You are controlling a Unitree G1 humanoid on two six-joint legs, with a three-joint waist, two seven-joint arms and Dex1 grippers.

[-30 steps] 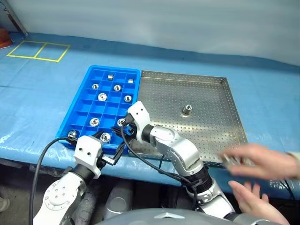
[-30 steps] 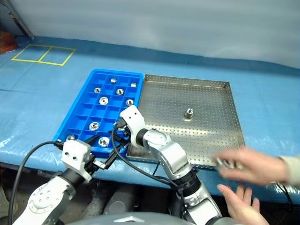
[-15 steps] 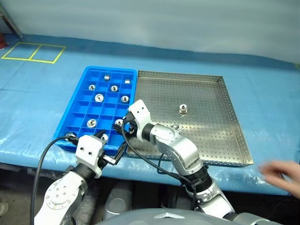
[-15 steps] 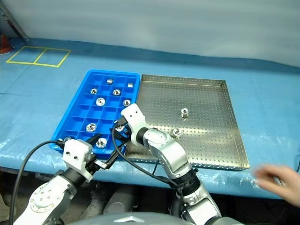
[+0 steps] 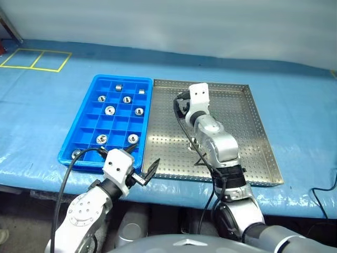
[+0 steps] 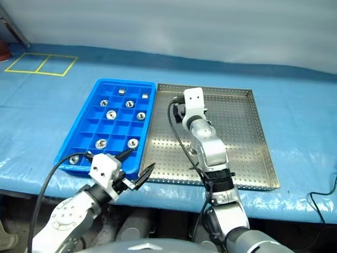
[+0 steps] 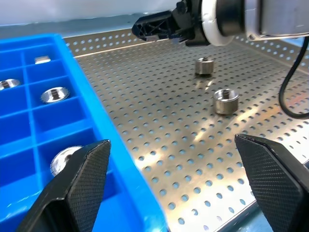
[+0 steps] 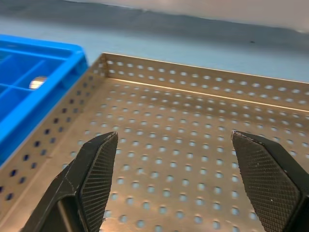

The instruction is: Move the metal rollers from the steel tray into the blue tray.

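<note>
Because 2 metal rollers (image 7: 226,100) remain on the steel tray (image 5: 253,137), right gripper (image 8: 186,181) hangs there, fingers spread, empty; left gripper (image 7: 176,186) spread at 6 o'clock of blue tray (image 5: 87,139).

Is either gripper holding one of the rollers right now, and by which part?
Neither. The left gripper and right gripper are both open with nothing between their fingers.

Two rollers (image 7: 226,100) on the steel tray (image 5: 247,132) – hidden behind the right arm in the head views.
</note>
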